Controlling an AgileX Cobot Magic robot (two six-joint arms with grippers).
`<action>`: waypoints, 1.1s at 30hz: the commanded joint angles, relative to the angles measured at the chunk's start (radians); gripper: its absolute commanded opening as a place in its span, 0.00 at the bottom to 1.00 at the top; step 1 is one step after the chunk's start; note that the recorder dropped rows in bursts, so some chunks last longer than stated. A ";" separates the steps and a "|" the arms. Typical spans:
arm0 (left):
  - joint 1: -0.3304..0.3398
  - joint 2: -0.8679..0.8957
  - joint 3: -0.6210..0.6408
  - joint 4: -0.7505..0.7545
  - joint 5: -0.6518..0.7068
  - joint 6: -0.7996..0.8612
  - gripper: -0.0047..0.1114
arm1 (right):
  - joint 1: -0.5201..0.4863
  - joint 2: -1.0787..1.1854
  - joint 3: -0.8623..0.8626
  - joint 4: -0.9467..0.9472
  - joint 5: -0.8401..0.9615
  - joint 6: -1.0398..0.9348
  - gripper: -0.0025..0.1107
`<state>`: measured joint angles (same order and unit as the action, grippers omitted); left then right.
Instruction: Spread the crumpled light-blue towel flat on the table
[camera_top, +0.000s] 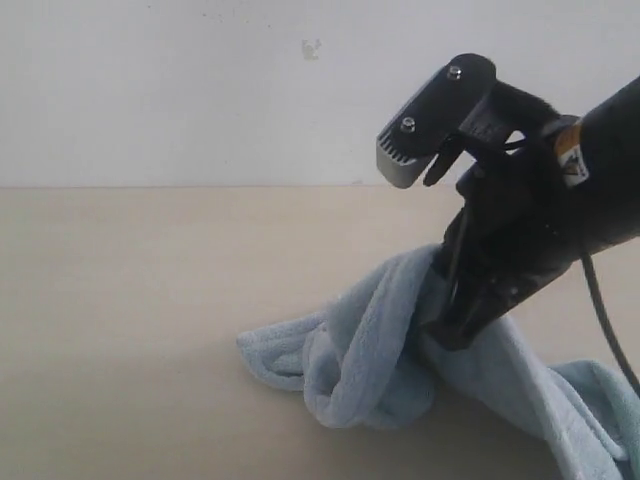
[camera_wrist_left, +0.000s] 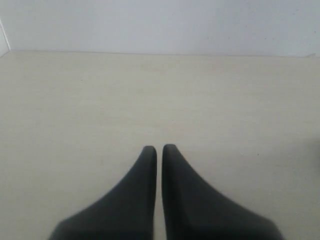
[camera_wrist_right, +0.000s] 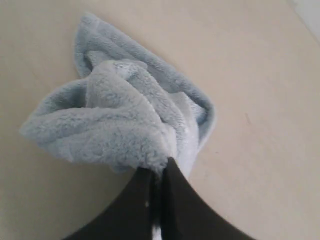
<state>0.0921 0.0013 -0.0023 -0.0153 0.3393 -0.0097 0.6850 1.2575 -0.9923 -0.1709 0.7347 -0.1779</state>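
**Towel.** The pale light-blue fluffy fleece towel (camera_top: 385, 350) lies crumpled on the wide, pale beige wood-look desk (camera_top: 120, 330). It sits in the lower right part of the exterior view and is bunched into thick folds. One rounded fold rests on the desk at the left side of the heap. A further portion trails toward the lower right corner of that view. The middle of the heap rises from the desk to a peak.

**Right hand.** The black right hand (camera_top: 455, 320) points down at a slant and meets the towel at that peak. In the right wrist view, the right hand (camera_wrist_right: 159, 169) has its two black fingers (camera_wrist_right: 185, 210) pressed together, clamped on a bunch of the towel (camera_wrist_right: 125, 120). The fabric swells out just past the fingertips, and a flatter edge shows along the far side of the heap. Bare desk (camera_wrist_right: 260, 75) surrounds the towel on every visible side. A thin black cable (camera_top: 603, 310) hangs beside the arm at the right edge of the exterior view.

**Left hand.** The left wrist view shows the black left hand (camera_wrist_left: 159, 148) above bare desk (camera_wrist_left: 150, 90). Its two fingers stand together, with only a narrow slit between the tips. A plain white wall (camera_wrist_left: 150, 25) meets the far edge of the desk, and it also forms the background of the exterior view (camera_top: 200, 80).
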 joint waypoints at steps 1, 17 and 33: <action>0.003 -0.001 0.002 0.005 -0.002 0.002 0.07 | -0.013 0.011 0.005 -0.245 0.004 0.118 0.02; 0.003 -0.001 0.002 0.005 -0.002 0.002 0.07 | -0.337 0.276 0.003 -0.488 0.017 0.743 0.50; 0.003 -0.001 0.002 0.005 -0.002 0.002 0.07 | -0.337 0.066 0.139 0.200 0.219 0.178 0.50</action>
<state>0.0921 0.0013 -0.0023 -0.0153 0.3393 -0.0097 0.3507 1.3282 -0.9398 -0.0094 0.9885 0.0280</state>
